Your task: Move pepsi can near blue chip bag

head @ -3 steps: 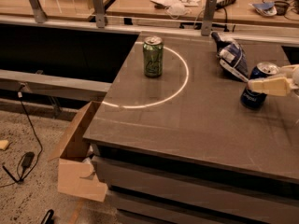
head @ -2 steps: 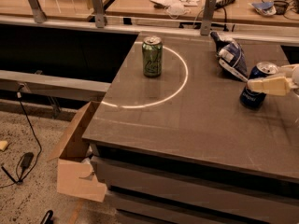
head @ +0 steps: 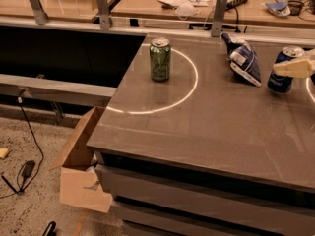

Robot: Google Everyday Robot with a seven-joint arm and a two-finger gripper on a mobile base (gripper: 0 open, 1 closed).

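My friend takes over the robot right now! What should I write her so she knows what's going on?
Gripper: at the table's right edge, holding the pepsi can.
Things: the pepsi can is held upright just right of the blue chip bag, which lies near the back of the table. A green can stands apart on the left.
Done: the can looks close to the bag already.
Left: setting the can down by the bag, letting go, then pulling the arm away without tipping it.
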